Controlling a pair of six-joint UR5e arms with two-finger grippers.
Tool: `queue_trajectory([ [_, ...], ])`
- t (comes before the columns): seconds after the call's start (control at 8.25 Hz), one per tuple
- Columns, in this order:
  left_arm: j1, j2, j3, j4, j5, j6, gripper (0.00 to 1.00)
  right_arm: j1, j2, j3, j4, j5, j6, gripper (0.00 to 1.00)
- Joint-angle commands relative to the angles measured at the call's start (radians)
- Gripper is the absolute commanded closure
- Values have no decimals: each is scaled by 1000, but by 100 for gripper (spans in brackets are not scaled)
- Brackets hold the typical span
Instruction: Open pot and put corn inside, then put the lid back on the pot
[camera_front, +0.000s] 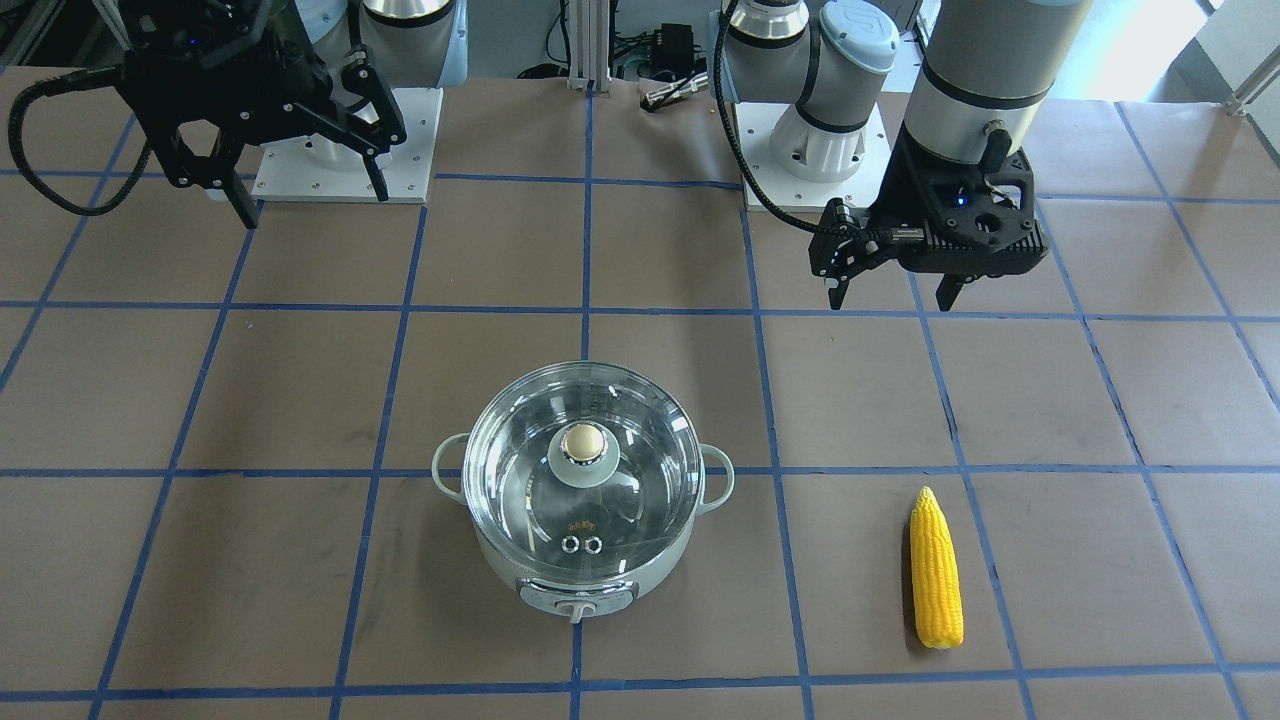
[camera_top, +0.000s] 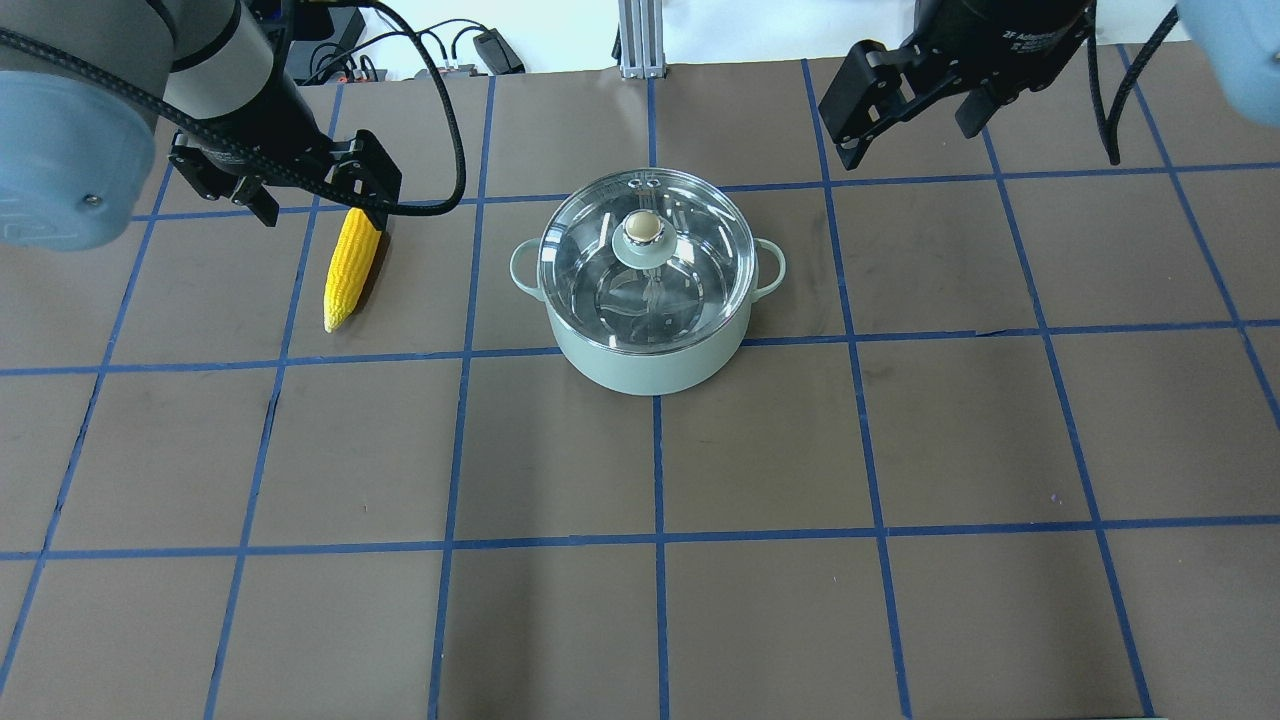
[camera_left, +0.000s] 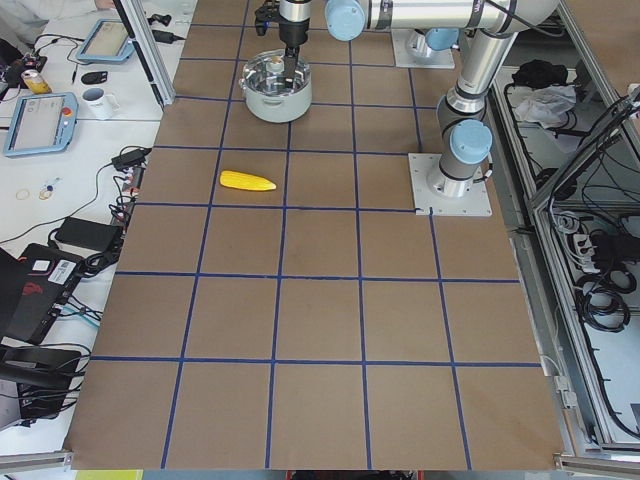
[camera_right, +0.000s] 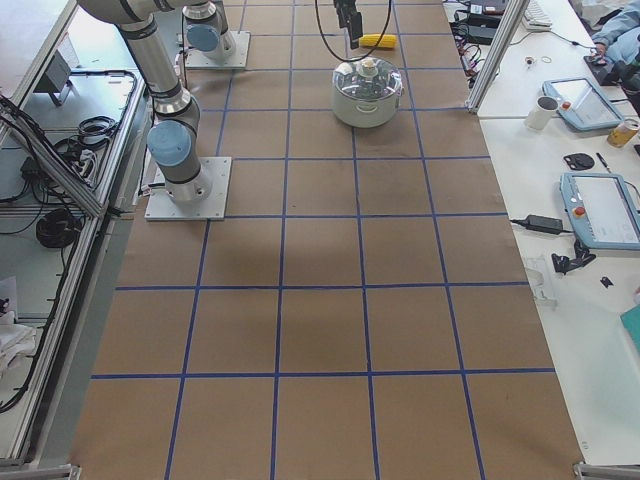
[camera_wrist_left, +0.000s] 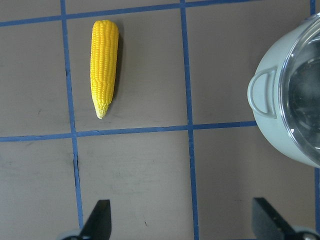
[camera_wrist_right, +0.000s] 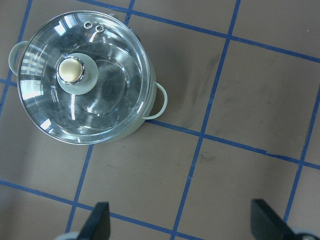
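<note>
At the end of the left arm, the left gripper (camera_front: 890, 298) hangs above the table with its two black fingers spread wide and nothing between them. The bright yellow tapered ear of corn (camera_front: 937, 575) lies flat on the brown paper-covered table with blue tape grid lines (camera_front: 300, 400), farther from the robot's base than this gripper and apart from it. Its pointed tip faces the robot.

The right gripper (camera_front: 312, 200) is also raised, fully open and empty, near its arm's base plate.

Between the two grippers, the round pale mint-green pot (camera_front: 500, 565) stands upright near the table's middle, well apart from the corn. Its front control knob (camera_front: 575, 608) faces away from the robot. The clear glass dome lid (camera_front: 520, 470) is seated on the pot's rim, with its beige ball knob (camera_front: 583, 441) at centre.
</note>
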Motion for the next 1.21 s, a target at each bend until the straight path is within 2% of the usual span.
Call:
queue_trajectory([
  [0.0, 0, 0, -5, -1, -2, 0, 0, -7, -8, 2, 3, -5, -7, 0],
  [0.48, 56, -50, 6, 19, -2, 170, 0, -10, -7, 56, 3, -8, -11, 0],
  [0.73, 118, -125, -5, 134, -5, 236, 0, -1, -7, 55, -24, 9, 13, 0],
  [0.85, 152, -156, -5, 148, -8, 291, 0, 0, 28, 44, -93, -11, 94, 0],
  [0.97, 176, -192, -5, 177, -6, 310, 0, 25, 91, 7, -157, -5, 297, 0],
  [1.09, 196, -247, -2, 206, -6, 330, 0, 92, 186, -57, -181, -20, 371, 0],
])
